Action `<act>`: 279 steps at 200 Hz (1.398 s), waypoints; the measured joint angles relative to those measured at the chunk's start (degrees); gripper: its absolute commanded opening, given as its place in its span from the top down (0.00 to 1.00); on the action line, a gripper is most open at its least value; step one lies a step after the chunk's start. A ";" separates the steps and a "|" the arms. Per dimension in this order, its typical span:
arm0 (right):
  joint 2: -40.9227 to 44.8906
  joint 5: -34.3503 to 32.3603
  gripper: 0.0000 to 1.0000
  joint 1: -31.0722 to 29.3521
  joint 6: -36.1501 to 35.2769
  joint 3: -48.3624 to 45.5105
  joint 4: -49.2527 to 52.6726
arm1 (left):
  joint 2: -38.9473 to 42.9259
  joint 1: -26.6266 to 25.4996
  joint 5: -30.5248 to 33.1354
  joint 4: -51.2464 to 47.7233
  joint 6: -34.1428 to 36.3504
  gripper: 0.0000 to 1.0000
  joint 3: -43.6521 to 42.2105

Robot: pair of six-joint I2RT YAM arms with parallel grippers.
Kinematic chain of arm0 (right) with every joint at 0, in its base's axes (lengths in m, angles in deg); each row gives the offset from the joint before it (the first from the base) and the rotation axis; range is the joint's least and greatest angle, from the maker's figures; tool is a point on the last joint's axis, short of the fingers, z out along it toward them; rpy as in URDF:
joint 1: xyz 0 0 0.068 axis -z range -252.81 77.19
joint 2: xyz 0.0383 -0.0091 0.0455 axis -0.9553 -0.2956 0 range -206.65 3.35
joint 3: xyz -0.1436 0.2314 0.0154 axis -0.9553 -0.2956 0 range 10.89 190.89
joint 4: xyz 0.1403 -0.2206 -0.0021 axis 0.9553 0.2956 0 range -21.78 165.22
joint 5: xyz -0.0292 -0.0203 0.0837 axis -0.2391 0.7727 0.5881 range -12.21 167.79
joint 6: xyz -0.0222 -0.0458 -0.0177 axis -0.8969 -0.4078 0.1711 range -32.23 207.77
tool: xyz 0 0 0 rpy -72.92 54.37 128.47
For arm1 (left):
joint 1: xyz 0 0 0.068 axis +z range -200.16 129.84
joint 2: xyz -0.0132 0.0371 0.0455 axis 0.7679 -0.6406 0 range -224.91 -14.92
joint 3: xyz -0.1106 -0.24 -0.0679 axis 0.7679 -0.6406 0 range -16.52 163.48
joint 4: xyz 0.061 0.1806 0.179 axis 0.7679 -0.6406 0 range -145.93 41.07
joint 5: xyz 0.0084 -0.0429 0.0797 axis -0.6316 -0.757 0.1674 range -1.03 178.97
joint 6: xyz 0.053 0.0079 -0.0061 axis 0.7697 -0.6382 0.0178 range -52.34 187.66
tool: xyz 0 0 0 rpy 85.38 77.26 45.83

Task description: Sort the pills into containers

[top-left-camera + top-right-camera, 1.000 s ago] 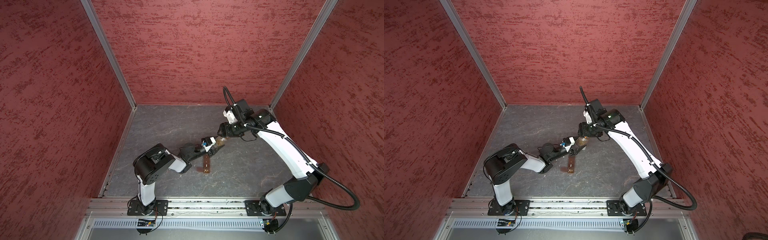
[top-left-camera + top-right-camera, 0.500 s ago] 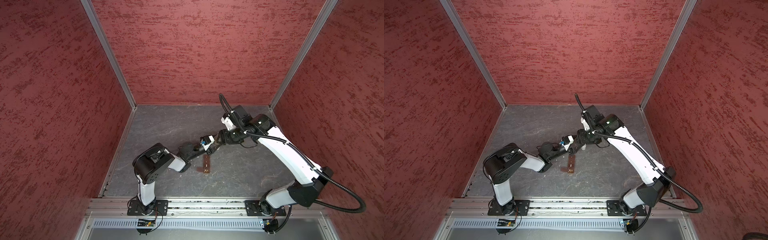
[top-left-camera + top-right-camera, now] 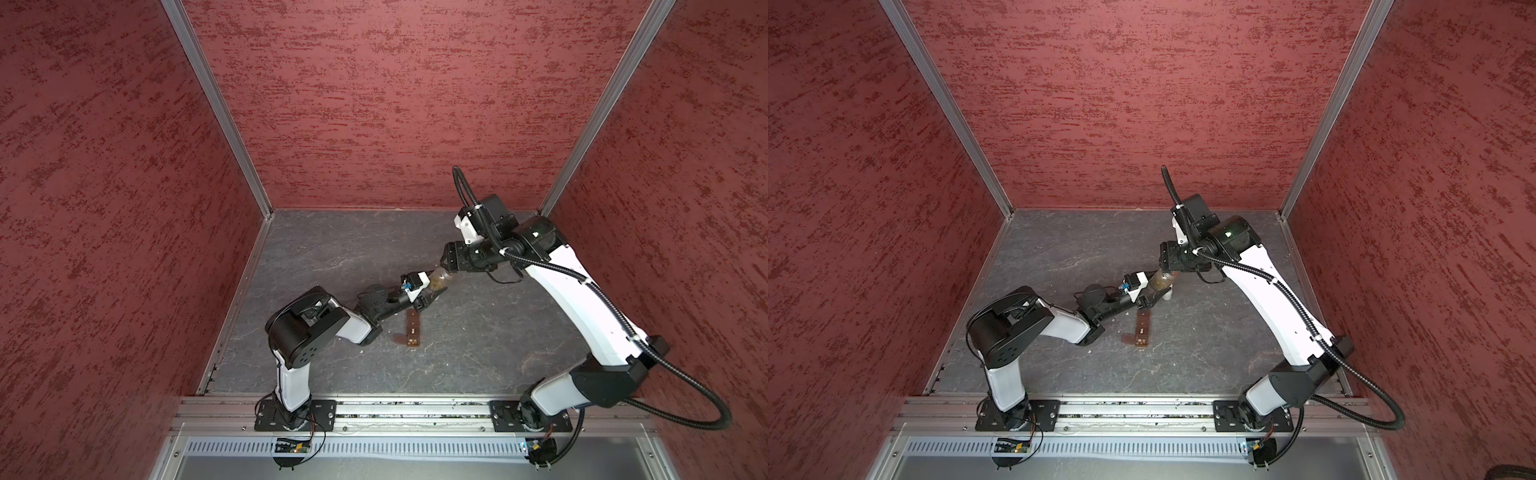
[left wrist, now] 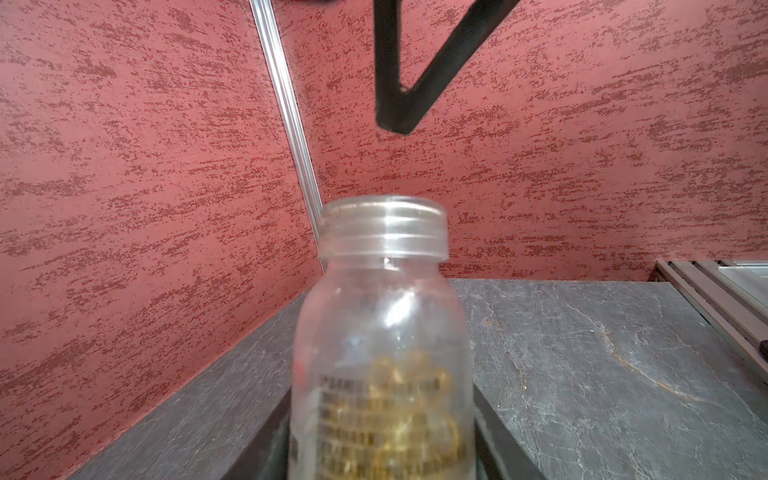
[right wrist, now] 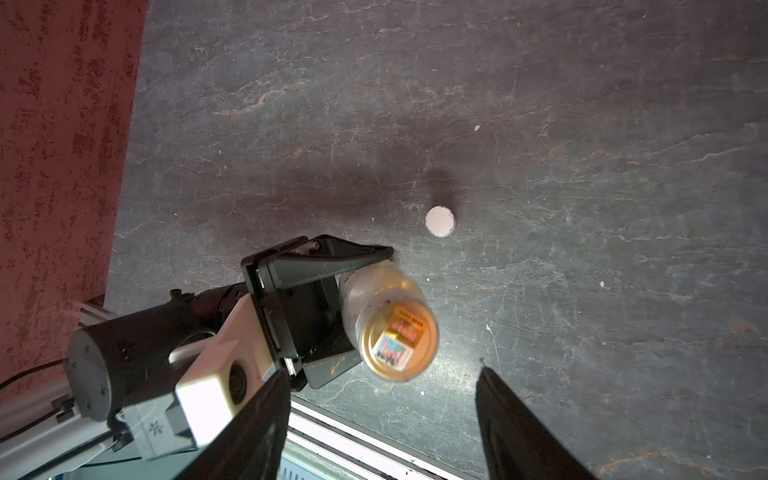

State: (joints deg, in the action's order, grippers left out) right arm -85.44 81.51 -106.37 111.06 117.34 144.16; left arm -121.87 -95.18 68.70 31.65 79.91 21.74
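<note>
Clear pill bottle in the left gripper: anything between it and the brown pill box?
Nothing visible. The clear plastic pill bottle is clamped in the left gripper, round white cap off on the grey table. The long brown compartment box lies nearer the front, only its front-end cell open. The open right gripper hovers above the mouth, not between.

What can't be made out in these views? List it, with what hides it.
- Contents of the pill box cells: too small in both top views, and the box is outside both wrist views.
- Label text on the bottle: blurred in the left wrist view.
- Right gripper: finger bases cut off by the right wrist view's frame edge.
- Whitish specks on the table: too small to identify.
</note>
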 measured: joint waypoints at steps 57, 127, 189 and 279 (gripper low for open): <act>-4.76 1.57 0.29 0.31 -2.10 -0.04 -1.25 | 0.00 -0.22 -0.02 0.00 0.00 1.00 0.00; -3.52 4.61 0.35 0.44 -3.10 -2.36 -2.10 | 0.00 -0.26 -0.28 -0.46 0.00 1.00 0.00; -1.33 5.03 0.38 0.37 -3.39 -4.50 -2.49 | 0.00 -0.20 -0.66 0.00 -0.02 1.00 0.00; 2.58 5.75 0.31 -3.76 -2.64 -6.47 -1.05 | 0.00 0.90 -0.04 -0.02 -0.48 1.00 0.02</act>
State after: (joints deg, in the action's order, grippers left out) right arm -82.86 87.26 -110.13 108.42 110.87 143.11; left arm -121.87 -94.28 68.65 31.63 79.43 21.76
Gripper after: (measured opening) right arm 0.663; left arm 0.527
